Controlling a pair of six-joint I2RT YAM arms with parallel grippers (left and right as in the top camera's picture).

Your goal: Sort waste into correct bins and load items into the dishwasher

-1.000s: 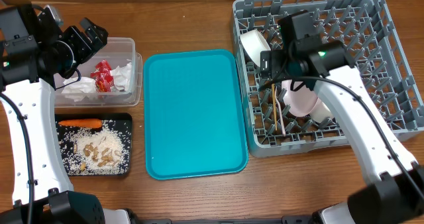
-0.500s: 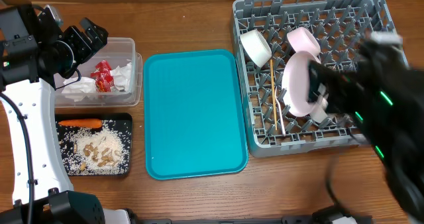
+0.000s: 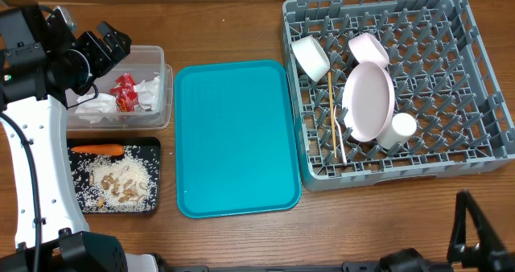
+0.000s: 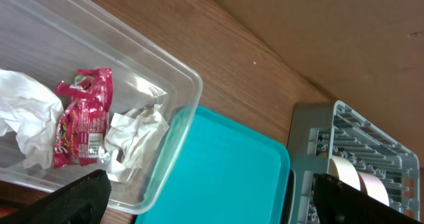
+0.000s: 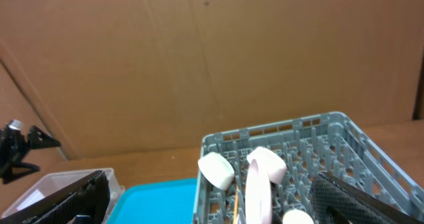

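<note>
The clear tub [image 3: 165,87] holds a red wrapper [image 3: 125,92] [image 4: 78,124] and white napkins [image 3: 96,109]. Below it, the black tray [image 3: 155,175] holds a carrot [image 3: 96,150] and rice scraps [image 3: 121,182]. My left gripper [image 3: 113,43] [image 4: 215,207] hangs open and empty over the tub's far edge. The grey dish rack [image 3: 483,103] [image 5: 344,128] carries a white bowl [image 3: 310,56], a pink bowl [image 3: 368,48], a pink plate [image 3: 368,101], a white cup [image 3: 398,129] and a wooden stick [image 3: 331,115]. My right gripper [image 5: 212,207] is open, empty and raised on the near side of the rack.
A flat teal tray [image 3: 233,135] lies between the bins and the rack with nothing on it. A cardboard wall [image 5: 199,58] stands behind the table. Part of the right arm [image 3: 475,232] shows at the near right corner.
The right arm has pulled away from above the rack to the near right corner, uncovering the dishes. The left arm has not moved.
</note>
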